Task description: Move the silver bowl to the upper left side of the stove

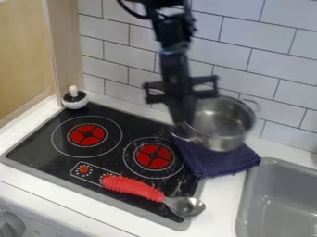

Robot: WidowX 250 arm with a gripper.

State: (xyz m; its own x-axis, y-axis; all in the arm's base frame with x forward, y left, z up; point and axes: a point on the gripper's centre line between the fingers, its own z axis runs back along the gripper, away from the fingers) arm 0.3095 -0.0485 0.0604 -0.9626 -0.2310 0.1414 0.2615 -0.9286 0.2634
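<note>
Claw [180,123] at the silver bowl [224,122], beside the stove [93,155]
It is closed on the bowl's rim and grips the bowl.

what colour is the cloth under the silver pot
The cloth is dark navy blue, seen in the camera view.

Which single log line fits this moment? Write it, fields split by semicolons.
black gripper at left rim of silver metal bowl; hold: gripped; bowl over dark blue cloth; placement upper left of black stove: not done

Noted dark-jointed white wall tiles [254,38] at rear, wood panel [25,51] at left, grey sink [278,206] set in white desk [218,203].
</note>
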